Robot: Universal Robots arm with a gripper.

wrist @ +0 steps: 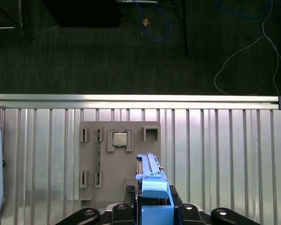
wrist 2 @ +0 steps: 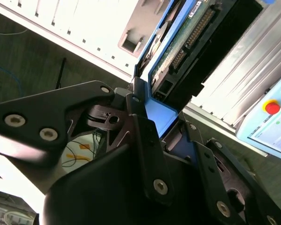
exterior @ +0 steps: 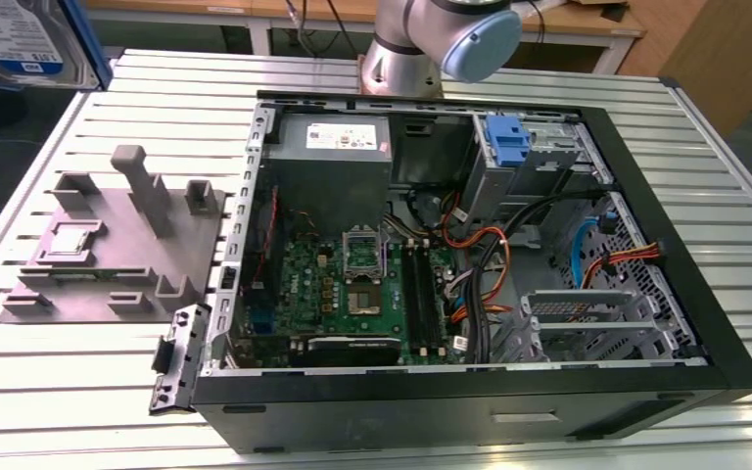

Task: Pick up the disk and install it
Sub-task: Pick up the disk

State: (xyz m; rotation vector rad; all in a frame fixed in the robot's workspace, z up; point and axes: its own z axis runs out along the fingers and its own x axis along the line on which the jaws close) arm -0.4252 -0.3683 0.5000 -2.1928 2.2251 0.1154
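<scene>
Half the job: I'd call the pickup done. The disk (exterior: pixel 21 39) is off the slatted table (wrist: pixel 225 154) and up in the air, but the install isn't done.
Gripper: the gripper (wrist: pixel 152 206) is clamped narrow on the disk, with fingers (wrist 2: pixel 145 140) on either side of its blue rail end.
Disk: it's right between the fingers, on edge in the first wrist view. The second wrist view shows its circuit-board side and connector.
Fixture tray: a grey tray (wrist: pixel 119 159) with a chip (wrist: pixel 120 139) lies under the hand, well below the disk.
Case: the open computer case (exterior: pixel 461 406) sits well apart from the hand, and the metal drive cage (exterior: pixel 591 328) inside looks empty to me.
Hard to see: the exterior view cuts off most of the disk at the frame corner. The exact pad contact is buried behind blue plastic, and I can't tell which bay is meant.
</scene>
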